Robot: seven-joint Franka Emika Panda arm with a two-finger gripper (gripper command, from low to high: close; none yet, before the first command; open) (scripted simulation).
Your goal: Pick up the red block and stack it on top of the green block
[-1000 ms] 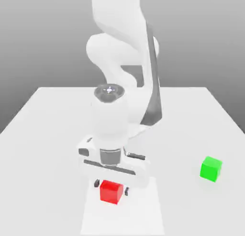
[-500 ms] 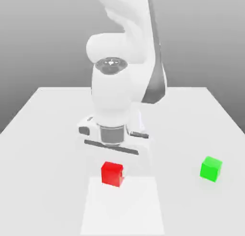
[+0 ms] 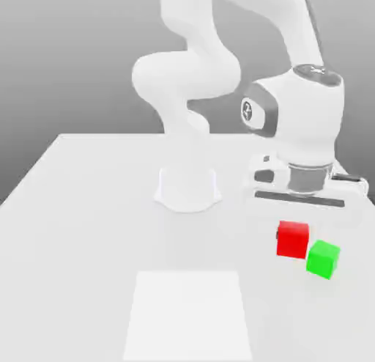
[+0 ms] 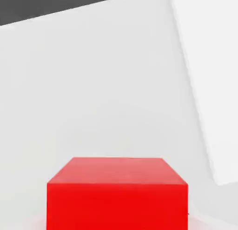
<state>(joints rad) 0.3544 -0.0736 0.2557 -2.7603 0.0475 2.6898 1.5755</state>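
**Inspector:** You have the red block [image 3: 292, 239] carried under the gripper [image 3: 296, 225], clear of the table [image 3: 88, 207], and it hangs just beside the green block [image 3: 322, 259] in the exterior view, a little toward that view's left and higher. The jaws are drawn in tight and pinching the red block; the hand view has its top face [image 4: 117, 194] sitting square and level right beneath the camera, which I read as a sound, untilted grip.

**Operator:** So I can set it down from here?

**Inspector:** Not yet, in my judgement. The red block looks offset from the green one, not over it. Bring the hand across until the red block stands directly above the green block, with its edges running parallel to the green block's edges (a skewed stack is the likeliest fault here). Keep enough height during the crossing that the lower edge of the red block cannot clip the green block and push it along the table.

**Operator:** And the descent?

**Inspector:** Straight down, slowly, no sideways drift. Keep the pinch firm until the red block rests flat on the green top face. Only then should you part the jaws, and lift straight up afterwards so the fingers do not drag the red block off. The pale square patch [image 3: 189, 316] on the table plays no part in this step.
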